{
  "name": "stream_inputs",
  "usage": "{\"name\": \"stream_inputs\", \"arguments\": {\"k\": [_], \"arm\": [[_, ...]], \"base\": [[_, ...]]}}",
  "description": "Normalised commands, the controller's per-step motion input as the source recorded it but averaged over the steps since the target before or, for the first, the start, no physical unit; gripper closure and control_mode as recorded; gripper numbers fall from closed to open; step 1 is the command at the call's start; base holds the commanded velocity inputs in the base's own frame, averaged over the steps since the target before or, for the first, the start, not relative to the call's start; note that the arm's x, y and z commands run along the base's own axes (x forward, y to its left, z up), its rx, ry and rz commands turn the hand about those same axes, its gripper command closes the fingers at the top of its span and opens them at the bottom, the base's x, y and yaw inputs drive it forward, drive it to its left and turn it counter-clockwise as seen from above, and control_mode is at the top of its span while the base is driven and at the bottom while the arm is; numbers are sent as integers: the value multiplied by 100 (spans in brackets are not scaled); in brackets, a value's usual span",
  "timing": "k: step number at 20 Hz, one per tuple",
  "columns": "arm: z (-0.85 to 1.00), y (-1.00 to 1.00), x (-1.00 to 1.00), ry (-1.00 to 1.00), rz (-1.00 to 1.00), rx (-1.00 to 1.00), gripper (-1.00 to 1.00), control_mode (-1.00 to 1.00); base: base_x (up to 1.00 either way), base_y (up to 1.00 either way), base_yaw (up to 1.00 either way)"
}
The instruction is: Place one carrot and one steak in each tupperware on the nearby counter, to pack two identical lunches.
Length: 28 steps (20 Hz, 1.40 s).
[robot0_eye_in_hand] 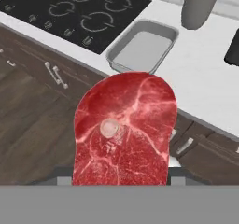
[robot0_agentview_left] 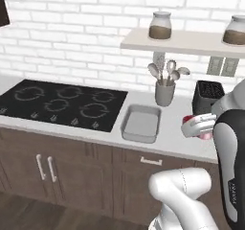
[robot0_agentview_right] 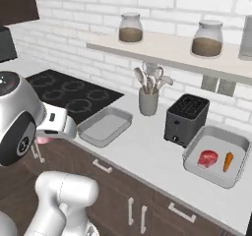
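A raw red steak (robot0_eye_in_hand: 123, 129) is clamped in my gripper (robot0_agentview_left: 194, 127), shut on it, and it hangs in front of the dark cabinets, short of the counter (robot0_agentview_left: 177, 138) edge. An empty grey tupperware (robot0_agentview_left: 141, 123) sits on the counter beside the stovetop, ahead of the held steak in the hand view, where the tupperware (robot0_eye_in_hand: 142, 45) lies just beyond the meat. A second tupperware (robot0_agentview_right: 235, 140) at the right of the toaster holds another steak (robot0_agentview_right: 207, 158) and a carrot (robot0_agentview_right: 228, 161). The meat hides my finger tips.
A black stovetop (robot0_agentview_left: 62, 102) lies left of the empty tray. A grey utensil holder (robot0_agentview_left: 164, 92) and a black toaster (robot0_agentview_right: 189, 118) stand behind the trays. A beige shelf (robot0_agentview_right: 167, 50) with jars hangs above. Cabinet handles (robot0_eye_in_hand: 56, 74) run below the counter edge.
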Motion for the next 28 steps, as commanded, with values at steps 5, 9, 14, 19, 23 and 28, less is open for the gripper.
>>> {"name": "stream_inputs", "arguments": {"k": [5, 9, 14, 19, 23, 28], "arm": [[0, 0, 0, 0, 0, 0, 100, 100], [0, 0, 0, 0, 0, 0, 100, 100], [0, 0, 0, 0, 0, 0, 100, 100], [-15, 2, 17, 0, -16, -2, 100, -100], [-52, -8, 45, 1, -15, -2, 100, -100], [-90, -15, 50, 14, -1, 0, 100, -100]], "base": [[84, 32, -57], [39, 75, -41], [5, 62, -28], [1, 8, -10], [0, 0, 0], [0, 0, 0]]}}
